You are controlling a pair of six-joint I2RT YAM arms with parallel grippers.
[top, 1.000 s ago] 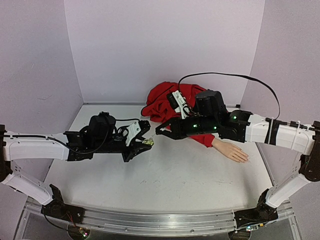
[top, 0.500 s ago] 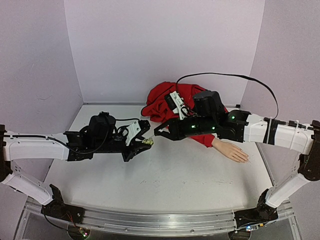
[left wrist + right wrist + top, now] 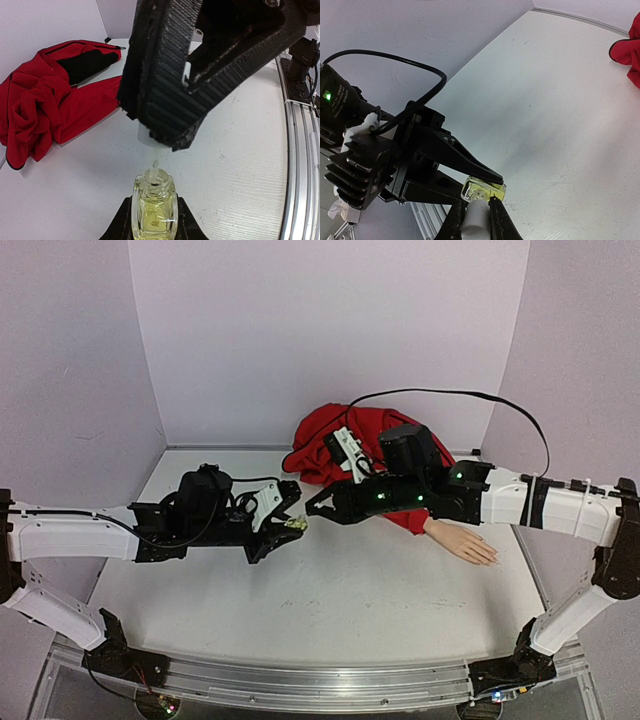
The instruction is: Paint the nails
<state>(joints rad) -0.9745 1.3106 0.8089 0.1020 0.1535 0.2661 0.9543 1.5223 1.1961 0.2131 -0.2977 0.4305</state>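
Bottle (image 3: 154, 212) of clear yellowish liquid stands upright, pinched by the left gripper (image 3: 290, 529) left of the table's (image 3: 350, 610) middle. The right gripper (image 3: 314, 508) meets it from the right, jaws narrowed on a white cap (image 3: 476, 219) just above the bottle; a thin stem below the cap reaches down to the open neck. The mannequin hand (image 3: 466, 543) lies flat at the right, sticking out of the red jacket (image 3: 330, 445) sleeve, fingers pointing right and near. The nails (image 3: 491, 558) at its fingertips are too small to make out, well apart from the bottle.
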